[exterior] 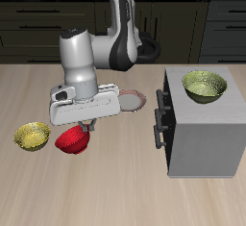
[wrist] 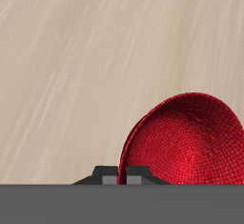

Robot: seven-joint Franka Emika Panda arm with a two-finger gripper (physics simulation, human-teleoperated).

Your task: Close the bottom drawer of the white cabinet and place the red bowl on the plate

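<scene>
A: What are the fingers (exterior: 87, 129) doing?

B: They are pinching the rim of the red bowl (exterior: 72, 140). The wrist view shows the rim of the red bowl (wrist: 186, 142) running up between them, one finger inside and one outside, as far as I can tell.

A: And where is the bowl?

B: Hanging tilted under the hand, at or just above the counter (exterior: 115, 187), between the yellow-green bowl (exterior: 31, 135) and the plate (exterior: 131, 100). The plate lies to the right and behind, half hidden by the hand.

A: How would you carry it well?

B: Lift enough to clear the plate's rim, move it right and back over the plate's middle, lower until the base touches, then let go. A rim pinch lets a bowl swing, so go slowly.

A: Which way does it point?

B: It is round, so no long axis. Its opening is tipped sideways, not straight up.

A: The drawer?

B: The bottom drawer (exterior: 159, 131) of the white cabinet (exterior: 202, 134) looks shut, though I can't be sure.
</scene>
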